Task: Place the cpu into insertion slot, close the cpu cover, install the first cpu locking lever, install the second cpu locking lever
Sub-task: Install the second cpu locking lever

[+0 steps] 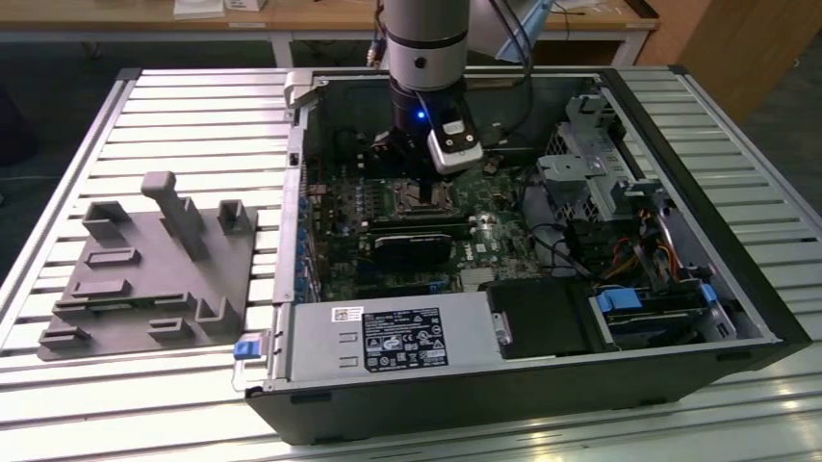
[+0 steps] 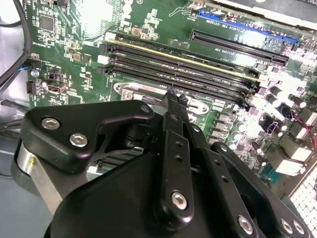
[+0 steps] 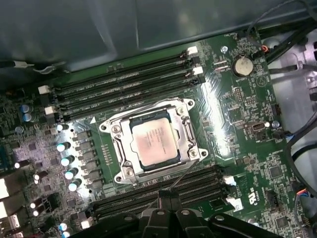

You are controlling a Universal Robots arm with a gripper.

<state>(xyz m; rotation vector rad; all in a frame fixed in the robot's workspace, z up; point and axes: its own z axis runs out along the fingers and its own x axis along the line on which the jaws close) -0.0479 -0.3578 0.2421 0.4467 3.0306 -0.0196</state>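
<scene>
Exterior view: the arm reaches down into the open computer case [image 1: 757, 318], its gripper [image 1: 408, 162] low over the green board [image 1: 337, 260], close above the insertion slot [image 1: 418, 204]. A grey fixture plate [image 1: 141, 279] lies on the slatted table [image 1: 771, 173], well apart on the exterior view's left.

Second wrist view: the gripper [image 2: 174, 96] shows its black fingers [image 2: 171, 129] drawn together to a narrow tip, nothing visible between them; it appears closed and empty. The tip sits near a silvery frame edge beside the long memory slots [image 2: 188, 69].

First wrist view: the cpu [image 3: 153, 142] lies seated in the insertion slot [image 3: 132, 163], with the cpu cover [image 3: 185, 130] down around it. A thin locking lever [image 3: 184, 176] runs from the cover's corner toward the gripper [image 3: 167, 196].

Risk, as judged: the thin wire could slip off the narrow tip, or a skewed push could scrape the board nearby.
</scene>
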